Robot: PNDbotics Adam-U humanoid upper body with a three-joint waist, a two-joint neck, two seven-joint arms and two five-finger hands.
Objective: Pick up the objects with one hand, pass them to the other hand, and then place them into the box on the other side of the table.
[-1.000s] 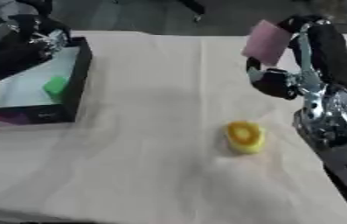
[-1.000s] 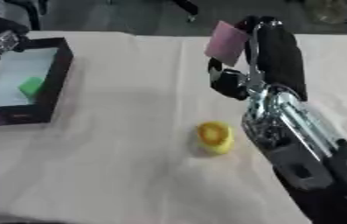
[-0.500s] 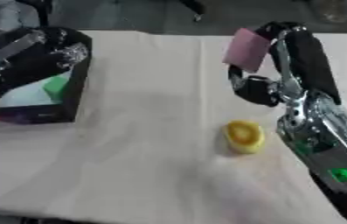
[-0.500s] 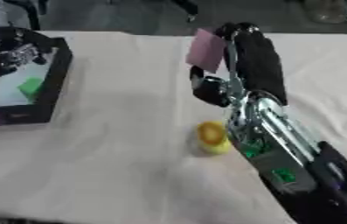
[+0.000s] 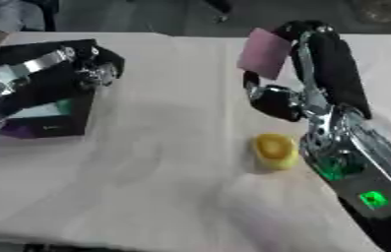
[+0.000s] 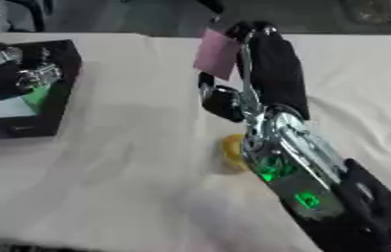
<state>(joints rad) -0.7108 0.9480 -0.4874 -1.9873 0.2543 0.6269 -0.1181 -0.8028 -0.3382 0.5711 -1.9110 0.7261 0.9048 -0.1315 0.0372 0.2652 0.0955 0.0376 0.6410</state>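
The right hand (image 5: 306,59) is raised above the tabletop (image 5: 164,162), its back turned to the camera, with the thumb and a finger in view; a flat pink object (image 5: 264,53) sticks out from its left side, pinched against the fingers, with nearly all of it plain to see. What the pink thing is cannot be made out beyond its colour and flat, squarish shape. The right forearm runs down to the lower right corner, where green lights glow on it, and it is cut off by the edge of the picture.

Below the right hand and slightly toward the camera, a small yellow object (image 5: 274,149) lies on the cloth, just beside the forearm; in the right eye view the arm covers part of it, leaving more than half in view.

The left hand (image 5: 91,64) is seen against the far part of the black box (image 5: 56,125), well apart from the right hand and the pink object. It is blurred, and whether its fingers are curled or straight cannot be told. The left arm hides much of the box's inside; beneath it a patch of green (image 5: 63,106) and something pale show, with a purple strip at the box's front wall. The box is cut off at the left edge.
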